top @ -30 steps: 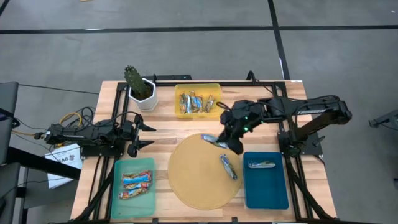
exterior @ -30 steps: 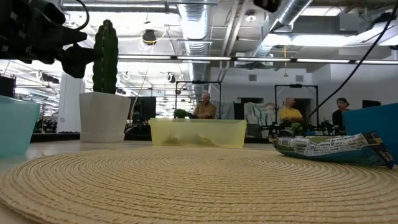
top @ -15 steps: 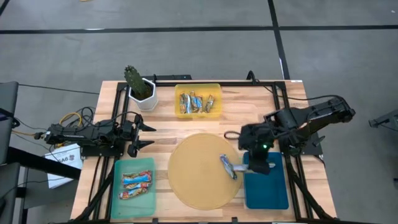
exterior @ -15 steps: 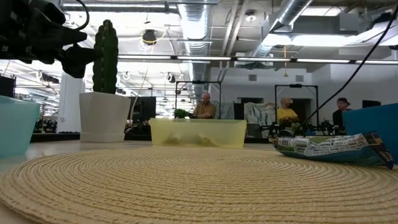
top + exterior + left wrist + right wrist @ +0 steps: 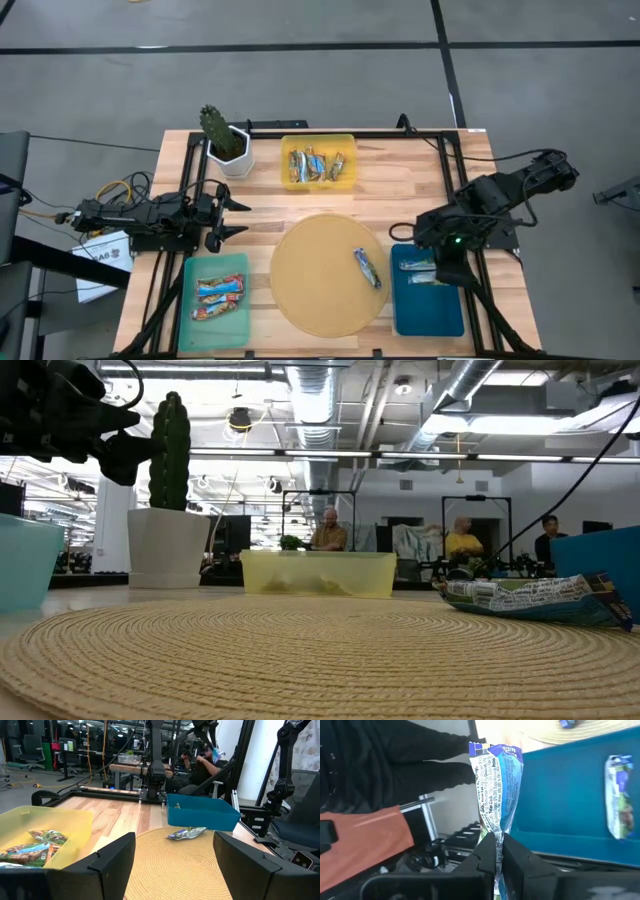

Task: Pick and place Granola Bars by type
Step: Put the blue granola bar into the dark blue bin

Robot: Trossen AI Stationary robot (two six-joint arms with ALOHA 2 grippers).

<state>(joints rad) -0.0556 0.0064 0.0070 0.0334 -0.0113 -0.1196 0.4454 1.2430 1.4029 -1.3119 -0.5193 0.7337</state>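
Right gripper (image 5: 447, 270) carried blue-white bar (image 5: 497, 795) over blue tray (image 5: 430, 305).

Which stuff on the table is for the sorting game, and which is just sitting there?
For the job:
- granola bars in the yellow tray
- held bar, in the shut right end effector
- bar on the mat
- teal tray
- blue tray

Just there:
- cactus pot
- round woven mat

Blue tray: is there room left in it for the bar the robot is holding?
Yes. The blue tray holds one bar near its far edge; the near half is bare. The right gripper, shut on a blue-white bar, hangs over it. The yellow bin is crowded.
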